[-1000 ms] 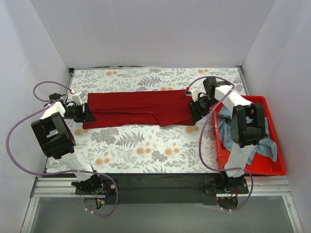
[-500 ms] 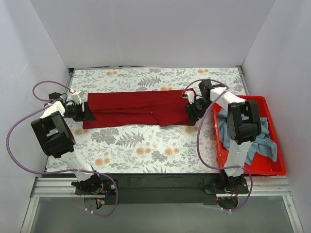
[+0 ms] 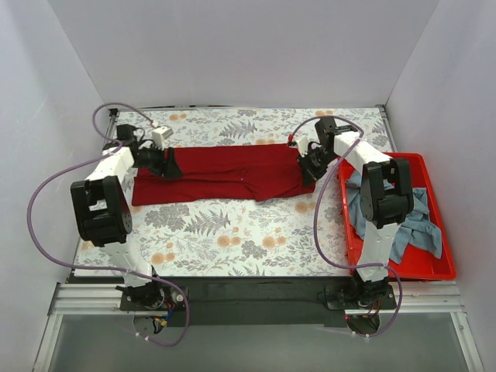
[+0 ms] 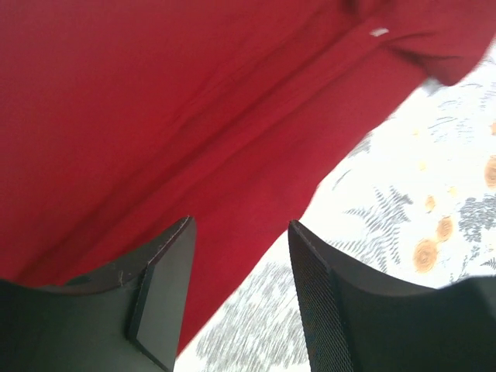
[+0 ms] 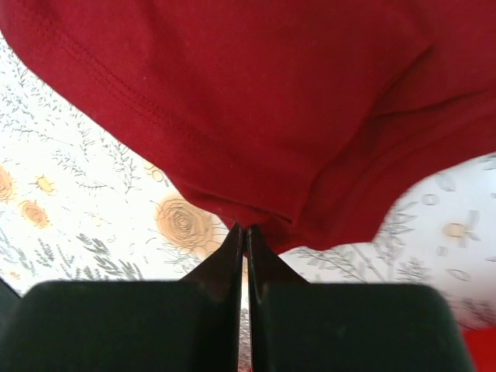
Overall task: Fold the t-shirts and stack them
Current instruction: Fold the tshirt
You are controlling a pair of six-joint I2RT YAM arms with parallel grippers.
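left claw (image 3: 167, 164): relocated from the shirt's left end to over its far-left part, fingers apart, holding nothing. right claw (image 3: 308, 166): fingers pressed together on the right edge of the dark red t-shirt (image 3: 225, 172), which lies stretched lengthwise across the floral tabletop (image 3: 232, 232). grey-blue t-shirt (image 3: 422, 229): heaped in red bin (image 3: 403, 273), right side.

Plain dark red t-shirt (image 3: 225, 172), white tablecloth (image 3: 232, 232) printed with grey ferns and orange blooms, grey-blue t-shirt (image 3: 425, 229) in a bright red bin (image 3: 411, 273) at the right edge, purple cables (image 3: 29, 219)
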